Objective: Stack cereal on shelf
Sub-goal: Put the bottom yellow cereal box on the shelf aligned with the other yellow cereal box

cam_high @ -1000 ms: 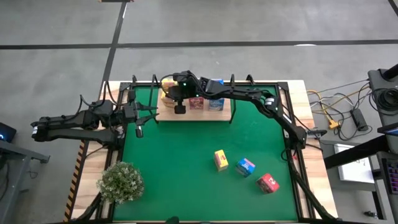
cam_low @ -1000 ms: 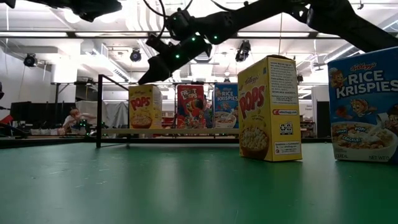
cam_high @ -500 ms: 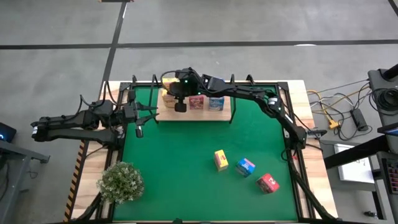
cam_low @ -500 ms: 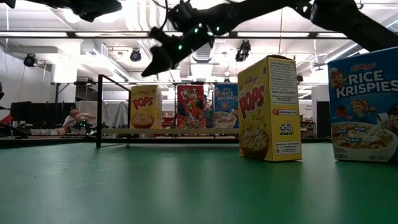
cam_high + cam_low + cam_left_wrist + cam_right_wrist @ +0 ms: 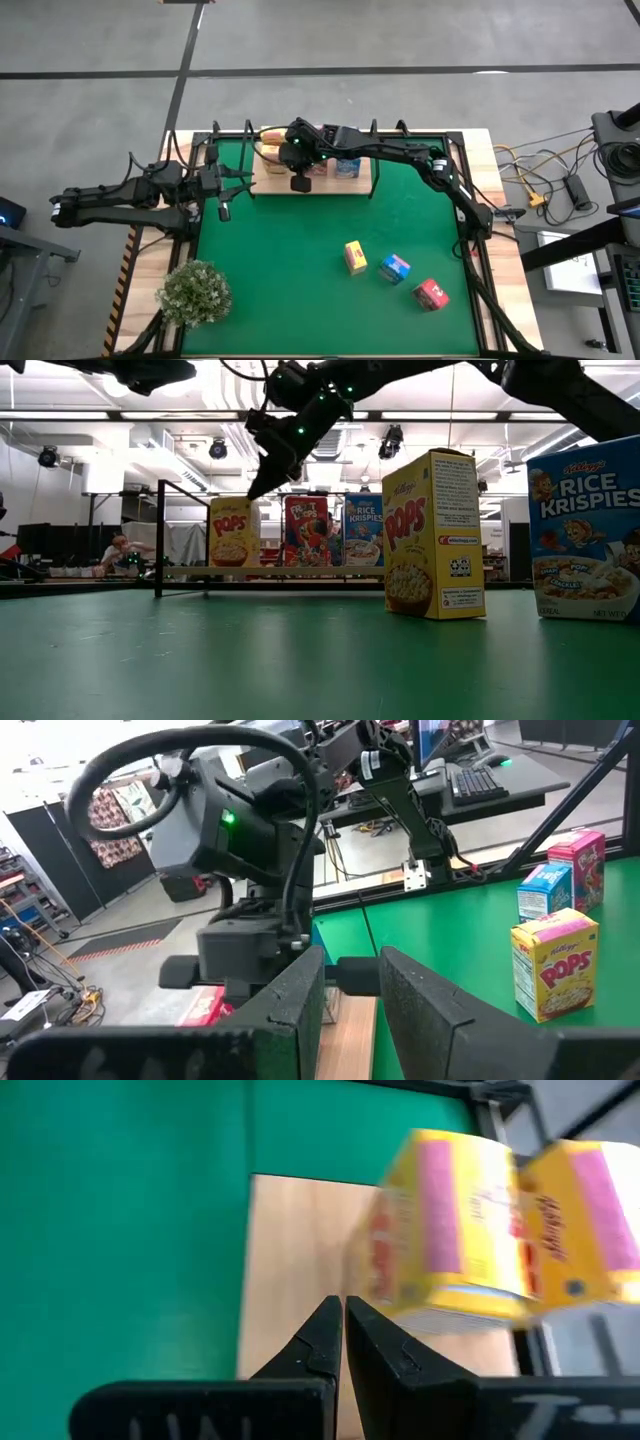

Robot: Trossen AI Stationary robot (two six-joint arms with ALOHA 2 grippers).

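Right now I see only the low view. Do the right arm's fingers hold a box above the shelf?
Observer: No. The right wrist view shows the right fingers shut on nothing, over bare wood of the shelf.
Operator: I see two loose boxes near the camera. Are there more?
Observer: Yes. From above, a red box also lies on the green mat, beside the blue box and the yellow box.
Operator: Where is the left arm?
Observer: The left arm waits at the mat's left edge, beside the shelf.
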